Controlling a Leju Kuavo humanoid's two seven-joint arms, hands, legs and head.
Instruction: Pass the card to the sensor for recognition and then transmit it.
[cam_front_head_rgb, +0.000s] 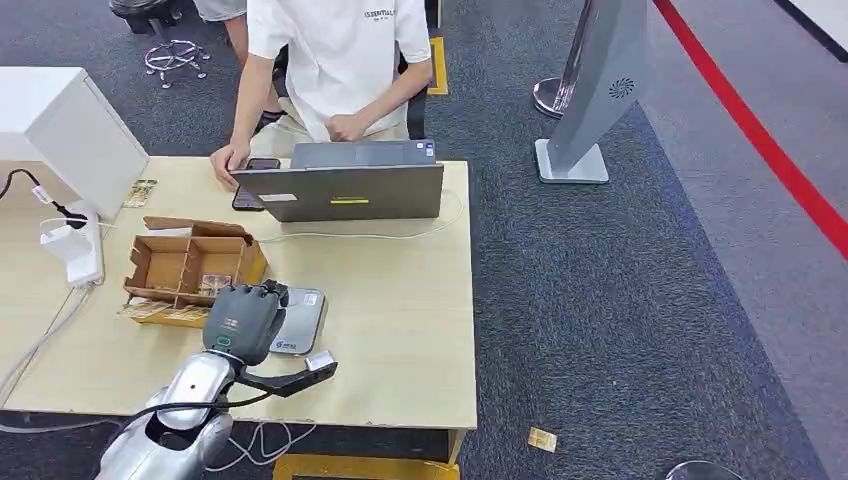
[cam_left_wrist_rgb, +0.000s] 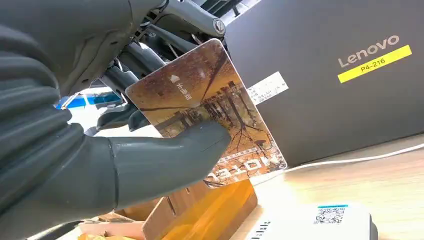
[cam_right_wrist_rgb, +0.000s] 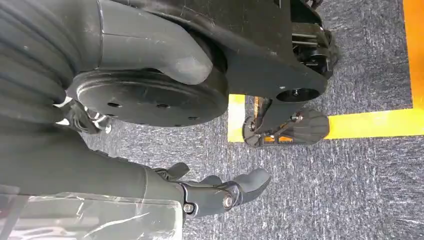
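Observation:
My left hand (cam_front_head_rgb: 240, 320) hovers over the near left part of the wooden table (cam_front_head_rgb: 400, 330). It grips a brown hotel card (cam_left_wrist_rgb: 200, 95) printed with a picture of bare autumn trees; the thumb (cam_left_wrist_rgb: 170, 155) presses on the card's face and the darker fingers lie behind it. The card stands tilted just above the flat grey-white sensor (cam_front_head_rgb: 303, 318), whose QR label (cam_left_wrist_rgb: 330, 215) shows below the card. My right hand (cam_right_wrist_rgb: 225, 192) hangs beside my body over the carpet, fingers loosely spread, holding nothing.
A cardboard divider box (cam_front_head_rgb: 185, 265) with more cards stands just left of the sensor. A person (cam_front_head_rgb: 335, 60) sits behind a grey Lenovo laptop (cam_front_head_rgb: 345, 190) at the far edge, one hand by a phone (cam_front_head_rgb: 255, 180). A white power adapter (cam_front_head_rgb: 75, 250) lies left. A card (cam_front_head_rgb: 542, 439) lies on the floor.

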